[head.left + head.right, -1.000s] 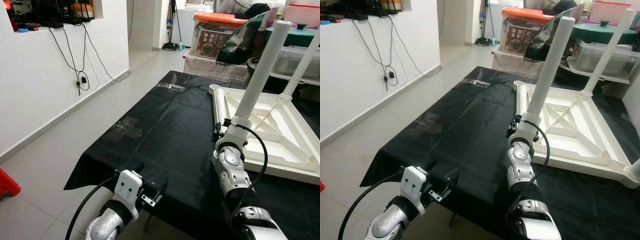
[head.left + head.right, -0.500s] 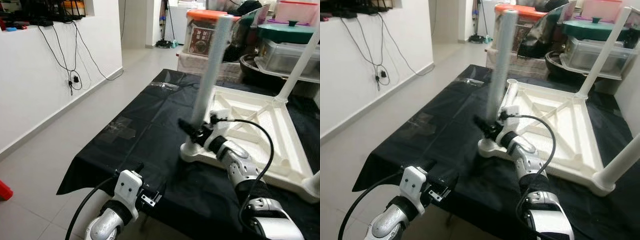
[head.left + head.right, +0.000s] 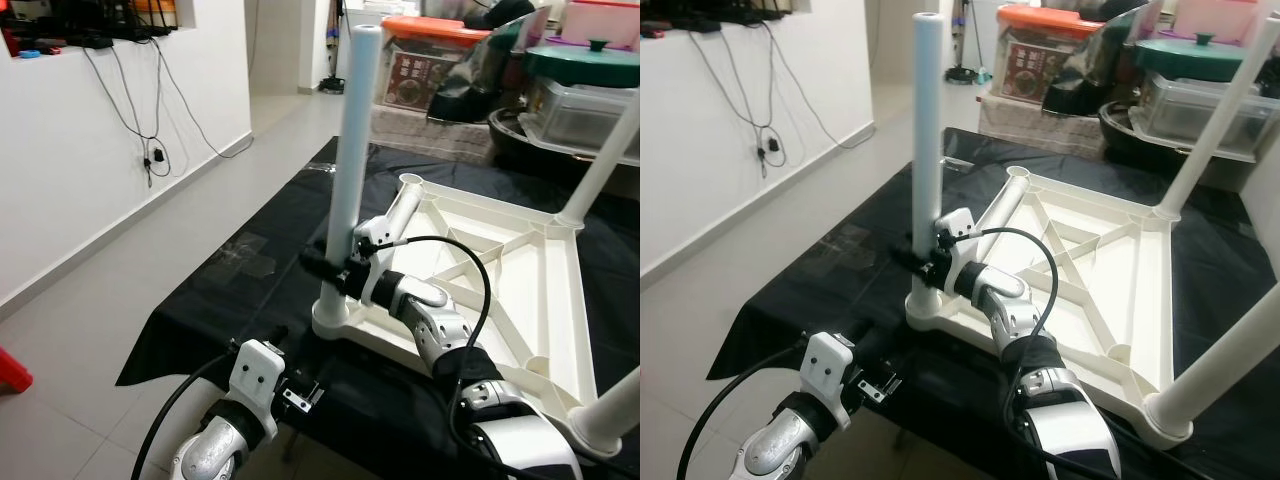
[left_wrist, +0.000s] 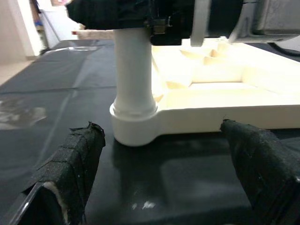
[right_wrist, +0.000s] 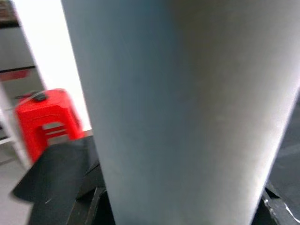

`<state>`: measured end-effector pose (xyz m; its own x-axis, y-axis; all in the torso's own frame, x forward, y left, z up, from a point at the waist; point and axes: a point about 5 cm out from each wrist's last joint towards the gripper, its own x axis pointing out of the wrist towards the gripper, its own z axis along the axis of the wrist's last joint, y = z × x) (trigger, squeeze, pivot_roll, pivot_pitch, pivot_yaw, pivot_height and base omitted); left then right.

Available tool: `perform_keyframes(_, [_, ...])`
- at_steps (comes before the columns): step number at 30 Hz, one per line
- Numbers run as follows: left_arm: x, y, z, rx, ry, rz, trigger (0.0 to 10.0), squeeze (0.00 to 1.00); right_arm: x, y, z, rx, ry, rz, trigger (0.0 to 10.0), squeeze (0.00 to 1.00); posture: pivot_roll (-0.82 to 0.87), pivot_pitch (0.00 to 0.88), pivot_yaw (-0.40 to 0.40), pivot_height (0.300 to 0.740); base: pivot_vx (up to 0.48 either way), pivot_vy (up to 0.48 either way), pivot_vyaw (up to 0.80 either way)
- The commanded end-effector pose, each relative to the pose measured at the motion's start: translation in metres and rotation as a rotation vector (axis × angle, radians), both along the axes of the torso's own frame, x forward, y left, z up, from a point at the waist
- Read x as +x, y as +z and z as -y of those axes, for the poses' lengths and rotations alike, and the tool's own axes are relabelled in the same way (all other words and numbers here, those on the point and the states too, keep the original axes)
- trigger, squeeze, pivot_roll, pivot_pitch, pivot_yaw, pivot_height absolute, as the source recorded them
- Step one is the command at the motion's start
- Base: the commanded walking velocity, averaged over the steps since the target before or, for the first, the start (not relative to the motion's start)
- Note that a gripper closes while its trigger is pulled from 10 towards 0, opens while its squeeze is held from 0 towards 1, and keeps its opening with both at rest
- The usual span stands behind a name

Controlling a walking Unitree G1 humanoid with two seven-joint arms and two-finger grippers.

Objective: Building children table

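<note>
Right claw (image 3: 322,268) — around leg (image 3: 348,170)

Both eye views are evenly and brightly lit, and sharp. Soft sheen is seen on the black sheet (image 3: 270,250), with a faint shadow under the table leg (image 3: 352,150). In the left wrist view the fingers (image 4: 77,161) are fairly sharp at close range. In the right wrist view the leg is out of focus, and the background is overexposed.
</note>
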<state>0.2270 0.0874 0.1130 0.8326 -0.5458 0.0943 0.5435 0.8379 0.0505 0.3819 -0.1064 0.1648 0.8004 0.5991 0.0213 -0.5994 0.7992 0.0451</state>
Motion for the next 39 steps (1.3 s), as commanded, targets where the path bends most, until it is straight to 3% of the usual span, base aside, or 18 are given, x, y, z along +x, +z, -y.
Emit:
perform_keyframes(1, [-0.002, 0.0, 0.001, 0.007, -0.004, -0.003, 10.0, 0.0, 0.006, -0.003, 0.024, 0.028, -0.199, -0.043, 0.0, 0.0, 0.19, 0.0, -0.078, 0.74, 0.0, 0.0, 0.0])
perform_keyframes(2, [-0.002, 0.0, 0.001, 0.007, -0.004, -0.003, 10.0, 0.0, 0.006, -0.003, 0.024, 0.028, -0.199, -0.043, 0.0, 0.0, 0.19, 0.0, -0.078, 0.74, 0.0, 0.0, 0.0])
perform_keyframes(4, [-0.001, -0.001, 0.0, 0.006, -0.005, -0.005, 10.0, 0.0, 0.005, -0.011, 0.062, 0.031, -0.558, -0.071, 0.0, 0.0, 0.18, 0.0, -0.072, 0.74, 0.0, 0.0, 0.0])
perform_keyframes(5, [-0.001, -0.001, 0.0, 0.006, -0.005, -0.005, 10.0, 0.0, 0.005, -0.011, 0.062, 0.031, -0.558, -0.071, 0.0, 0.0, 0.18, 0.0, -0.072, 0.74, 0.0, 0.0, 0.0])
perform_keyframes(6, [-0.001, -0.001, 0.0, 0.006, -0.006, -0.007, 10.0, 0.0, 0.0, -0.016, 0.084, 0.016, -0.757, -0.077, 0.0, 0.0, 0.18, 0.0, -0.069, 0.74, 0.0, 0.0, 0.0])
perform_keyframes(7, [-0.001, -0.001, 0.0, 0.006, -0.006, -0.007, 10.0, 0.0, 0.0, -0.016, 0.084, 0.016, -0.757, -0.077, 0.0, 0.0, 0.18, 0.0, -0.069, 0.74, 0.0, 0.0, 0.0])
perform_keyframes(9, [-0.001, -0.001, 0.0, 0.007, -0.007, -0.008, 10.0, 0.0, -0.015, -0.024, 0.115, 0.038, -1.073, -0.098, 0.0, 0.0, 0.18, 0.0, -0.067, 0.74, 0.0, 0.0, 0.0])
perform_keyframes(12, [-0.001, -0.001, 0.0, 0.007, -0.007, -0.008, 10.0, 0.0, -0.021, -0.027, 0.123, 0.048, -1.163, -0.105, 0.0, 0.0, 0.18, 0.0, -0.067, 0.74, 0.0, 0.0, 0.0])
perform_keyframes(14, [-0.001, 0.0, 0.0, 0.008, -0.007, -0.007, 10.0, 0.0, -0.031, -0.032, 0.129, 0.067, -1.314, -0.141, 0.0, 0.0, 0.17, 0.0, -0.063, 0.74, 0.0, 0.0, 0.0])
perform_keyframes(18, [-0.001, 0.0, 0.0, 0.008, -0.007, -0.008, 10.0, 0.0, -0.036, -0.037, 0.124, 0.079, -1.349, -0.181, 0.0, 0.0, 0.17, 0.0, -0.062, 0.74, 0.0, 0.0, 0.0])
perform_keyframes(20, [-0.001, 0.0, 0.0, 0.007, -0.008, -0.009, 10.0, 0.0, -0.034, -0.038, 0.116, 0.097, -1.309, -0.194, 0.0, 0.0, 0.17, 0.0, -0.059, 0.74, 0.0, 0.0, 0.0])
perform_keyframes(21, [-0.001, 0.0, 0.0, 0.007, -0.008, -0.009, 10.0, 0.0, -0.03, -0.038, 0.108, 0.086, -1.258, -0.183, 10.0, 0.0, 0.17, 0.0, -0.061, 0.74, 0.0, 0.0, 0.0])
perform_keyframes(22, [-0.001, -0.001, 0.0, 0.007, -0.008, -0.01, 10.0, 0.0, -0.026, -0.037, 0.099, 0.099, -1.187, -0.17, 10.0, 0.0, 0.17, 0.0, -0.061, 0.74, 0.0, 0.0, 0.0])
perform_keyframes(23, [-0.001, -0.001, 0.0, 0.006, -0.008, -0.01, 10.0, 0.0, -0.023, -0.036, 0.091, 0.111, -1.114, -0.152, 10.0, 1.0, 0.17, 0.0, -0.063, 0.74, 0.0, 0.0, 0.0])
perform_keyframes(28, [-0.001, 0.0, 0.0, 0.004, -0.005, -0.01, 10.0, 0.0, -0.024, -0.032, 0.087, 0.02, -1.139, -0.105, 10.0, 0.96, 0.18, 0.0, -0.071, 0.74, 0.0, 0.0, 0.0])
perform_keyframes(29, [-0.001, 0.0, 0.0, 0.003, -0.004, -0.009, 10.0, 0.0, -0.025, -0.032, 0.088, 0.006, -1.153, -0.103, 10.0, 0.0, 0.18, 0.0, -0.07, 0.74, 0.0, 0.0, 0.0])
perform_keyframes(39, [-0.002, 0.0, 0.0, 0.0, -0.003, -0.012, 10.0, 0.0, -0.044, -0.038, 0.097, -0.059, -1.142, -0.072, 10.0, 0.0, 0.17, 0.0, -0.069, 0.74, 0.0, 0.0, 0.0])
